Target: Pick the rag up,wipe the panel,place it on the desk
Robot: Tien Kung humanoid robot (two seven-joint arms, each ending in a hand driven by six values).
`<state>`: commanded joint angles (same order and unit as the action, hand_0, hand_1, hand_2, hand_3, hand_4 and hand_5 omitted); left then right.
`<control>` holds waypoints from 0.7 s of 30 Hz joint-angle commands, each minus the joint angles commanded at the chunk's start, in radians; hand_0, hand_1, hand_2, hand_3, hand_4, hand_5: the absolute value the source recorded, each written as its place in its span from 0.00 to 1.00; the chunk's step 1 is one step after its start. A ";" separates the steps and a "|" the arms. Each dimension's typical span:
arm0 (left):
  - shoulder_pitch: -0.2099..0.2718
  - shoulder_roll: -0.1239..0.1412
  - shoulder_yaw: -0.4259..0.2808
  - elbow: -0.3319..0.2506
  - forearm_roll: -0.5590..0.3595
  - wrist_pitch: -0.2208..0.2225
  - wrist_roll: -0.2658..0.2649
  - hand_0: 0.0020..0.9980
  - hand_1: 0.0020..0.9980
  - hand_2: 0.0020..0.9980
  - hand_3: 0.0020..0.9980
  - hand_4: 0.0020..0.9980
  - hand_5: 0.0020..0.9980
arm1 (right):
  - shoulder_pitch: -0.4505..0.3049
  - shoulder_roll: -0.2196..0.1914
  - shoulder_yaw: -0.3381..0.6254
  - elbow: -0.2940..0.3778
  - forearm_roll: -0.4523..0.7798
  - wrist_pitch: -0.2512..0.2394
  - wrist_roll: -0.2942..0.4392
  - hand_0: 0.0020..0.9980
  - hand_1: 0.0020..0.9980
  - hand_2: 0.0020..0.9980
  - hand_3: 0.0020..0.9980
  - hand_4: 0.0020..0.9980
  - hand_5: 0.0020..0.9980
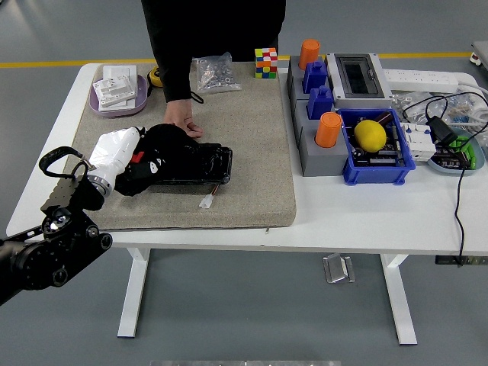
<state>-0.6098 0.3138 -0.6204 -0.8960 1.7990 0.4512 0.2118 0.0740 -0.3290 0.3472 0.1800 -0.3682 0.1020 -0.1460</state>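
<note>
Gripping black rag (pixel 156 152) — left hand (pixel 114 152) fingers closed on it atop the panel (pixel 202 164), left of counter (pixel 366 221). Soft, light, bunches easily — hold gathered folds; person's hand (pixel 183 126) steadies panel.

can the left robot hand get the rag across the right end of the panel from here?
Probably yes. The left robot hand already presses the black rag onto the panel's left part, and nothing lies on the panel's right end. The person's hand rests just behind it, not in the path.
</note>
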 joint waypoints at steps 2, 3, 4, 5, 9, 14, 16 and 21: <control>0.005 0.007 -0.012 0.006 0.014 0.008 0.004 0.23 0.14 0.45 0.39 0.40 0.00 | -0.001 0.001 0.005 0.000 -0.005 0.000 -0.001 0.78 0.73 0.73 0.60 0.90 0.57; 0.007 0.009 -0.016 0.008 0.017 0.010 0.005 0.23 0.14 0.44 0.38 0.40 0.00 | -0.001 0.001 0.011 0.000 -0.011 0.000 -0.002 0.78 0.73 0.73 0.60 0.90 0.57; 0.008 0.013 -0.021 0.011 0.021 0.011 0.009 0.23 0.14 0.44 0.38 0.40 0.00 | -0.001 0.001 0.014 0.000 -0.013 0.000 -0.002 0.78 0.73 0.73 0.60 0.90 0.57; 0.010 0.016 -0.026 0.013 0.027 0.016 0.011 0.23 0.14 0.44 0.38 0.40 0.00 | -0.001 0.002 0.013 0.000 -0.012 0.001 -0.003 0.78 0.73 0.73 0.60 0.90 0.57; 0.017 0.025 -0.048 0.025 0.040 0.022 0.015 0.22 0.14 0.44 0.39 0.40 0.00 | -0.001 0.003 0.035 0.000 -0.031 0.001 -0.007 0.78 0.73 0.73 0.60 0.90 0.57; 0.026 0.038 -0.073 0.030 0.057 0.027 0.021 0.22 0.14 0.44 0.39 0.40 0.00 | -0.003 0.004 0.066 0.000 -0.058 0.004 -0.015 0.78 0.73 0.73 0.60 0.90 0.57; 0.029 0.041 -0.084 0.031 0.060 0.026 0.023 0.22 0.14 0.44 0.39 0.40 0.00 | -0.003 0.005 0.080 0.000 -0.071 0.006 -0.020 0.78 0.73 0.73 0.60 0.90 0.57; 0.036 0.044 -0.095 0.033 0.068 0.030 0.023 0.22 0.14 0.45 0.39 0.40 0.00 | -0.003 0.006 0.093 0.000 -0.082 0.008 -0.024 0.78 0.73 0.73 0.60 0.90 0.57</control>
<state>-0.5743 0.3579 -0.7149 -0.8631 1.8671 0.4808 0.2345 0.0712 -0.3230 0.4406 0.1800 -0.4503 0.1096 -0.1701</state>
